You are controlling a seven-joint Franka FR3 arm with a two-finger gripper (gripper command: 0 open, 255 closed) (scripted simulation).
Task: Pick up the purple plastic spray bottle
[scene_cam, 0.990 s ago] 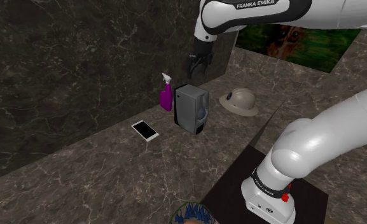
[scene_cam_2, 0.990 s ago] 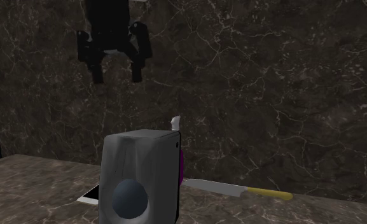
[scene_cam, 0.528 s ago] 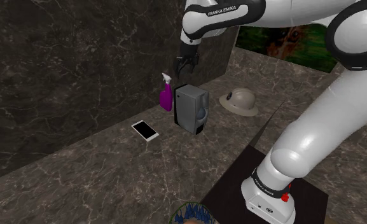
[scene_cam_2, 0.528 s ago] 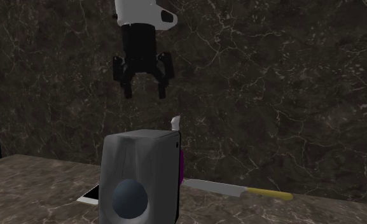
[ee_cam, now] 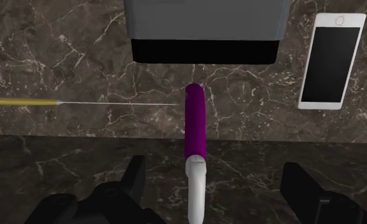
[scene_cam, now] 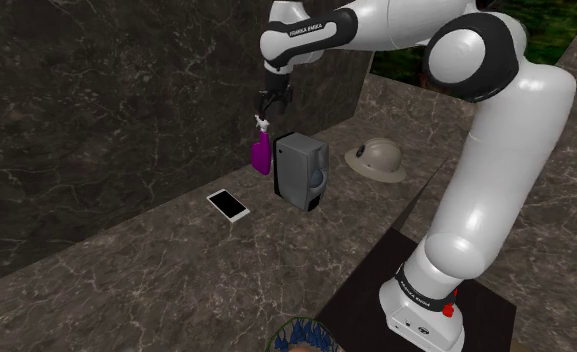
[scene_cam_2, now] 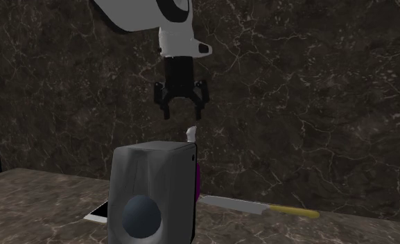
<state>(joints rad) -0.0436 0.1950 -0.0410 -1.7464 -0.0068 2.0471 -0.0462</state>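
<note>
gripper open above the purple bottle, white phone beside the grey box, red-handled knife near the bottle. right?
Not quite: the knife has a yellow handle, not red, as the second exterior view shows. The rest holds: gripper open above the purple bottle, white phone beside the grey box.

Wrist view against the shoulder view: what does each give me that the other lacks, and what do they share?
The wrist view adds a yellow-handled knife lying on the dark veined counter beside the purple spray bottle, and the open fingers standing either side of the white nozzle without touching it. The shoulder view adds a beige brimmed hat, the white arm and its stand. Both share that bottle, the grey box next to it, the white phone and the gripper above the bottle.
</note>
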